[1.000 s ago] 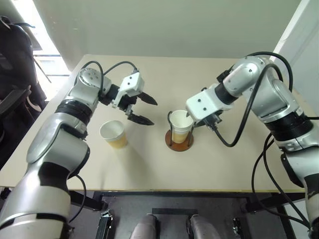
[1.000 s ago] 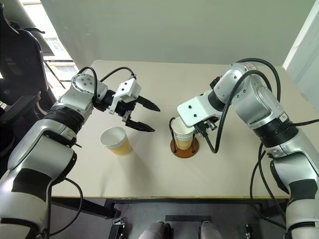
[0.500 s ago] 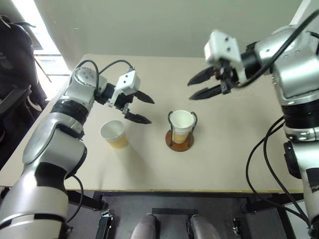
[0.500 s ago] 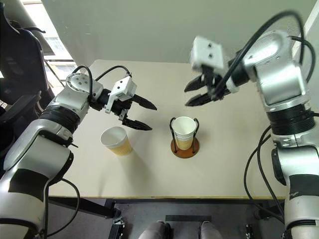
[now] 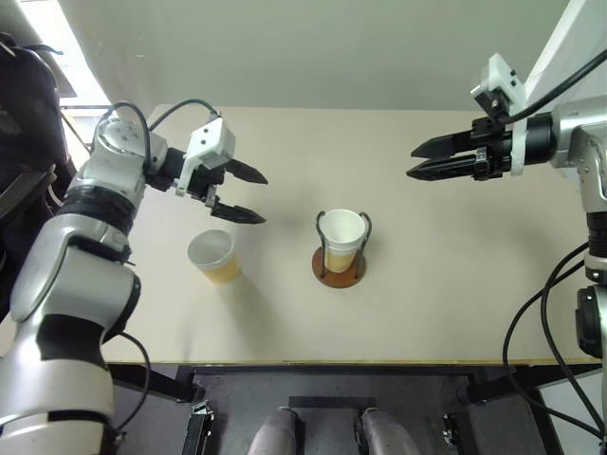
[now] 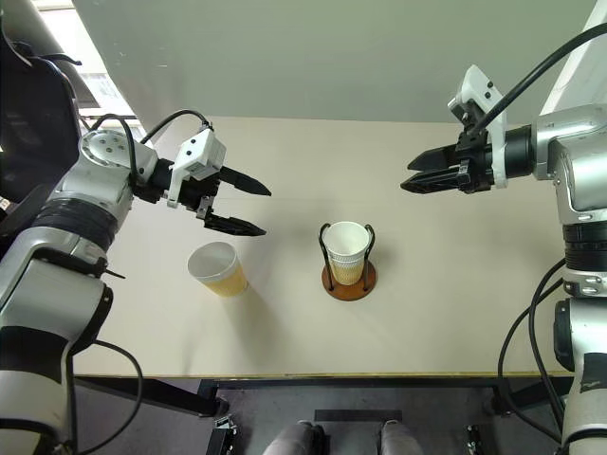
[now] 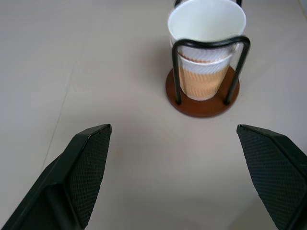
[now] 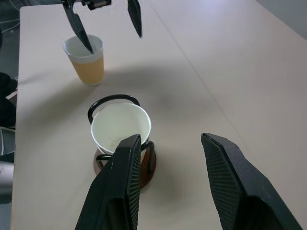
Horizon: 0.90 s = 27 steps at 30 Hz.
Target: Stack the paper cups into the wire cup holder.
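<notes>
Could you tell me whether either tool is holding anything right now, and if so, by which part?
Nothing is held. The left tool and right tool are open and empty above the table; the loose cup stands untouched, the others sit in the holder.

Glossy silver shells are covering both arms, broken by black joint bands, with black cables looping alongside. White boxy housings are backing the left gripper (image 5: 237, 193) and right gripper (image 5: 417, 161), whose tapered black fingers (image 7: 86, 167) are showing finely textured pads.

L gripper (image 5: 248, 193) wide open; R gripper (image 5: 413, 163) part-open (both empty, raised).
</notes>
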Motion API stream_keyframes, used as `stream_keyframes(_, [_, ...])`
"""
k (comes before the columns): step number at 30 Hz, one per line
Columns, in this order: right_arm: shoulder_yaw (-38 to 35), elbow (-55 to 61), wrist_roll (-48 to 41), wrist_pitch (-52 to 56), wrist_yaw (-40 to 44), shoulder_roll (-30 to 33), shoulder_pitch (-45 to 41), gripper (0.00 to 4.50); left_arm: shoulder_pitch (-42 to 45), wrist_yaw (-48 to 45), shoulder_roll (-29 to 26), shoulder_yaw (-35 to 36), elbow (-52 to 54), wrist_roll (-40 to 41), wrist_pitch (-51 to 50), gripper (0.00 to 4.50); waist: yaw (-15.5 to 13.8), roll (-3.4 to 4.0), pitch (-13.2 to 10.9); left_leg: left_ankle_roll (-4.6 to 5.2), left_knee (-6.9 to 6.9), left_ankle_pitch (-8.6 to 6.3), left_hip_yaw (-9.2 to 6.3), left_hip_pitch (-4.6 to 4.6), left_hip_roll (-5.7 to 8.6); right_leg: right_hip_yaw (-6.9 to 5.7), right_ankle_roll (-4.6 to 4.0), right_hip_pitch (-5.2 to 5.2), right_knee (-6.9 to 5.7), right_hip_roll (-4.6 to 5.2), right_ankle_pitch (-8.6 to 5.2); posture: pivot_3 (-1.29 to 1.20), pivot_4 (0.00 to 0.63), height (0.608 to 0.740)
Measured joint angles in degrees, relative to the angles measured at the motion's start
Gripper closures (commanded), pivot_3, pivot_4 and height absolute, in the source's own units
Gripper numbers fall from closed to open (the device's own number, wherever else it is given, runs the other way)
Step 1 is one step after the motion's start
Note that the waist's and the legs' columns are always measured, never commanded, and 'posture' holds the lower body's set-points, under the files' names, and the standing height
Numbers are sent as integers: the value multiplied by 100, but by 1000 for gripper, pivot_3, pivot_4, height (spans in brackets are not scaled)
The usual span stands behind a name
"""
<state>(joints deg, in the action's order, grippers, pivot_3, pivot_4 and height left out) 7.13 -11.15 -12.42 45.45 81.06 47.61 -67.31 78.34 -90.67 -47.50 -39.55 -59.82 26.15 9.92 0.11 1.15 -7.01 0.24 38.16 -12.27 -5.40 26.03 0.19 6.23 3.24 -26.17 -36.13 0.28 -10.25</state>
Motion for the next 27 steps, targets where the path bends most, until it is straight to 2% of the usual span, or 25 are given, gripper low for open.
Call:
stream_keyframes(7, [-6, 93, -299, -396, 70, -30, 184, 2531, 31, 0, -653, -998, 639, 391, 3, 0, 6, -2, 1, -1, 0, 0, -11, 3, -6, 0, -7, -1, -3, 6, -4, 0, 150, 740])
stream_keyframes(12, [-50, 325, -575, -835, 265, -14, 371, 2531, 223, 0, -794, -1360, 696, 584, -25, 0, -22, -2, 1, 2, 1, -1, -7, 4, 7, -14, -51, 2, -1, 1, -29, 0, 150, 740])
stream_keyframes(17, [-74, 352, -755, -1172, 608, 174, 448, 2531, 355, -1, -870, -1642, 691, 635, -20, 0, -7, -6, 3, 5, 1, -3, -1, 0, 13, -10, -50, 9, 0, 4, -29, 0, 150, 740])
stream_keyframes(27, [-45, 251, -800, -1263, 905, 381, 544, 2531, 662, 0, -1441, -2728, 1091, 597, 306, 0, 10, -6, 3, 3, 2, -2, -18, 2, -1, -8, -51, 10, -1, 12, -27, 0, 150, 740])
